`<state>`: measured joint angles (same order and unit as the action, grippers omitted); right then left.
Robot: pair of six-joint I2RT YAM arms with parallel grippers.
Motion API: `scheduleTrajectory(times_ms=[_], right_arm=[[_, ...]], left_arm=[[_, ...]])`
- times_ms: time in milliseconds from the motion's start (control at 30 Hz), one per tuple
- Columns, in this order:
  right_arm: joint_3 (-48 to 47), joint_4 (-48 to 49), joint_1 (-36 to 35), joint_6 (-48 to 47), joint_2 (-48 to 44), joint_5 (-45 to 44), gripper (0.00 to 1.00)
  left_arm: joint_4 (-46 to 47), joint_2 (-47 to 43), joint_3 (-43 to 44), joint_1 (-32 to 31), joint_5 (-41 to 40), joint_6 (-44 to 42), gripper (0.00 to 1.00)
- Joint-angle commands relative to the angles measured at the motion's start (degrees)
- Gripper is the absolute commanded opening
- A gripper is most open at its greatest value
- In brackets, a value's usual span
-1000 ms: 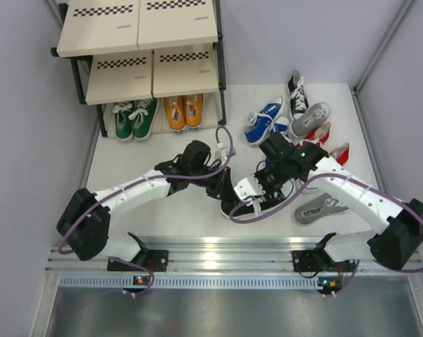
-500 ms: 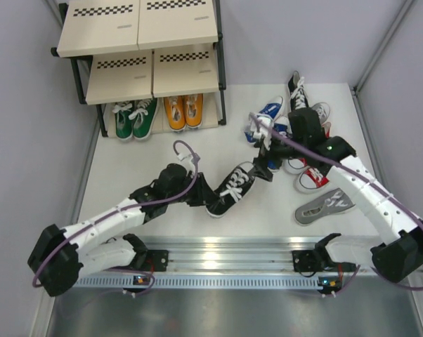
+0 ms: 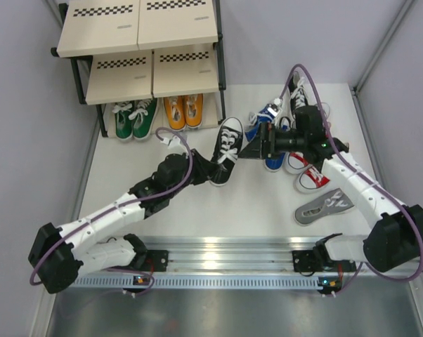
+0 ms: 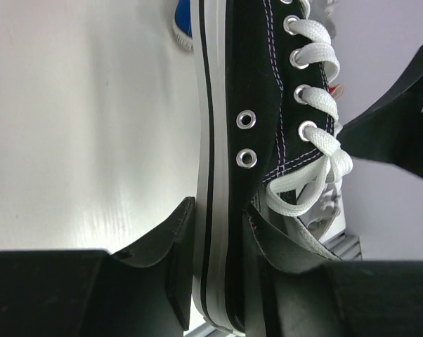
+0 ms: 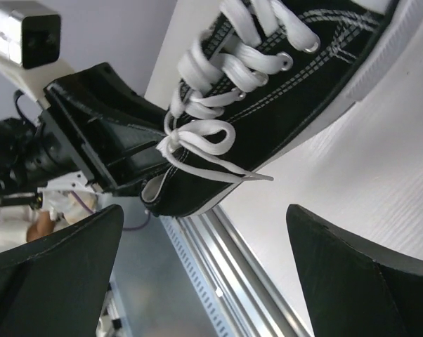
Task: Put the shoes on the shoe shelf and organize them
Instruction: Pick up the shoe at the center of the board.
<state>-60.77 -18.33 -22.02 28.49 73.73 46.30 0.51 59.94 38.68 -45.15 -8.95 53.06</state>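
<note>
My left gripper (image 3: pixel 209 170) (image 4: pixel 222 263) is shut on the heel end of a black sneaker (image 3: pixel 226 148) (image 4: pixel 257 105), one finger on the white sole and one inside the collar. The shoe's toe points towards the shoe shelf (image 3: pixel 138 35). Just right of the shoe, my right gripper (image 3: pixel 254 149) (image 5: pixel 204 270) stands wide open with nothing between its fingers; its view looks at the black sneaker (image 5: pixel 282 112). On the shelf's lowest board stand a green pair (image 3: pixel 135 118) and an orange pair (image 3: pixel 183 111). Blue (image 3: pixel 265 121), black (image 3: pixel 296 87), grey (image 3: pixel 324 206) and red (image 3: pixel 314 176) shoes lie at the right.
The shelf's two upper boards carry checkered strips and no shoes. Grey walls close in the left and right sides. A metal rail (image 3: pixel 232 253) with both arm bases runs along the near edge. The loose shoes crowd the right arm's side.
The right gripper let go of the black sneaker, opened wide and moved up and away from the rail. The left arm carried the sneaker up and away from the rail, towards the shelf.
</note>
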Motion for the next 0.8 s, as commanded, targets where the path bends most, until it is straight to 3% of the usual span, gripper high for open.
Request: scheduleTrajectory(times_ms=[0,133,233,500,600,767], right_arm=[[-3.02,3.13,-1.44,11.15,0.62,-5.07,0.99],[-7.86,-4.41,-6.44,1.69,1.32,-15.51,0.98],[-8.75,-5.49,-8.39,0.61,2.11,-19.21,0.95],[-11.47,-7.25,-10.23,-0.72,4.57,-21.43,0.82],[-11.12,-6.82,-10.50,1.56,6.50,-20.82,0.76],[-12.96,-6.28,-10.76,2.01,9.76,-20.38,0.52]], left_arm=[[12.49,0.00,5.62,-1.17,-6.32,2.05,0.00],[12.85,1.22,8.25,-1.88,-8.89,1.09,0.00],[12.85,2.45,9.74,-1.88,-8.81,0.03,0.00],[13.19,4.48,11.69,-2.93,-9.42,-3.04,0.00],[15.38,4.39,11.16,-3.37,-10.12,-3.57,0.00],[16.36,4.04,10.37,-3.63,-10.21,-3.32,0.00]])
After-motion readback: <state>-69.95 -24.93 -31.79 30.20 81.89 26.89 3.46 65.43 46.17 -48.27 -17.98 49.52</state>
